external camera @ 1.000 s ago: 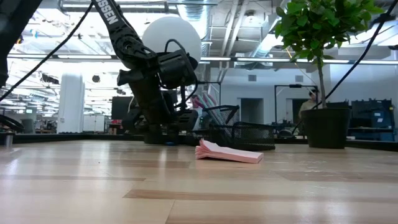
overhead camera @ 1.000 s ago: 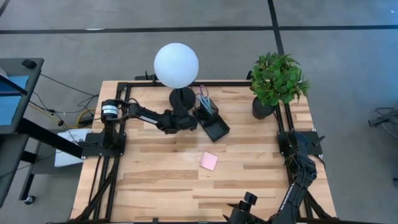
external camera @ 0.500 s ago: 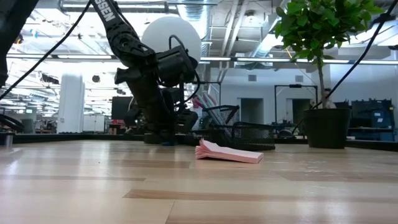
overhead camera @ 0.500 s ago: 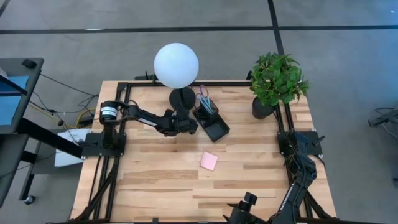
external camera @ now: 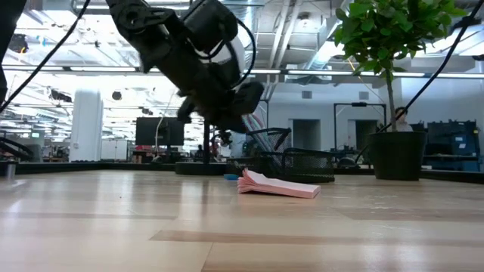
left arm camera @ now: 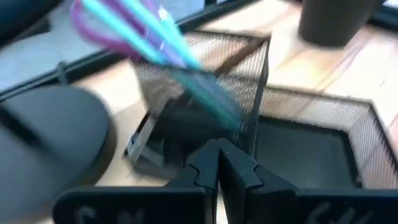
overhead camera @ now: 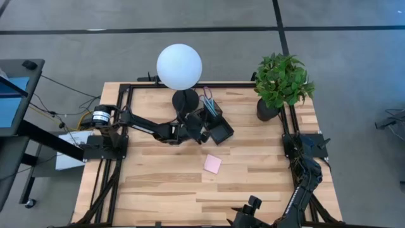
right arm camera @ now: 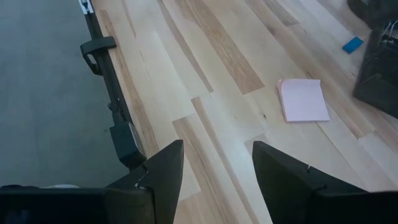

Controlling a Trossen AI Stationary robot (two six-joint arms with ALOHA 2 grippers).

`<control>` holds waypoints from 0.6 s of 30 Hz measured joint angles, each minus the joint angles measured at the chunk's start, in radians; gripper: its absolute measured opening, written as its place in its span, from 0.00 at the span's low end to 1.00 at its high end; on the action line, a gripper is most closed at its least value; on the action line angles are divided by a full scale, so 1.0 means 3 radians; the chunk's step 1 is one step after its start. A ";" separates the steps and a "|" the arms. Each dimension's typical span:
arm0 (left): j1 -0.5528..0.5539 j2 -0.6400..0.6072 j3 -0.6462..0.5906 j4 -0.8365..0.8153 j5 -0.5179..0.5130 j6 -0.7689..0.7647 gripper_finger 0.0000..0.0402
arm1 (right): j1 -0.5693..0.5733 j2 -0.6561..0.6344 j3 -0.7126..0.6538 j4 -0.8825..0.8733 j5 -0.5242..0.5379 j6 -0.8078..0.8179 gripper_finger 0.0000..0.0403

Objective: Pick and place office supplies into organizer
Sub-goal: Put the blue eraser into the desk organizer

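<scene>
The left gripper [left arm camera: 217,163], fingers pinched together and empty, hangs just before the black mesh organizer [left arm camera: 261,118]; the flat pink sticky-note pad [overhead camera: 212,164] lies apart on pale wood, near a small blue block [right arm camera: 352,45]

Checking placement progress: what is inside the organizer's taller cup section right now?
The organizer cup holds teal pens and purple-handled scissors, tops sticking out. Its bottom is hidden by mesh and blur.

Sticky-note pad [overhead camera: 212,164] before organizer [overhead camera: 216,124], lamp base [overhead camera: 185,100] beside it.
</scene>
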State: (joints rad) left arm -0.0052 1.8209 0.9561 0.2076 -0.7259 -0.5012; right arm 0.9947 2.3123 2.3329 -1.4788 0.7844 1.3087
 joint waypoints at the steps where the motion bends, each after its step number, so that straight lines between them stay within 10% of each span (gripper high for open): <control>1: 0.0034 0.0011 0.0005 0.0089 0.0078 0.0063 0.00 | 0.0000 0.0000 0.0000 0.0000 -0.0001 0.0000 0.47; 18: 0.0169 0.0024 0.0004 -0.0485 0.1237 0.0918 0.24 | 0.0009 0.0000 0.0000 0.0023 -0.0002 0.0000 0.47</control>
State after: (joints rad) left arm 0.0456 1.8282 0.9573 0.0621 -0.3548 -0.2257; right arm 0.9974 2.3123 2.3329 -1.4719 0.7837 1.3087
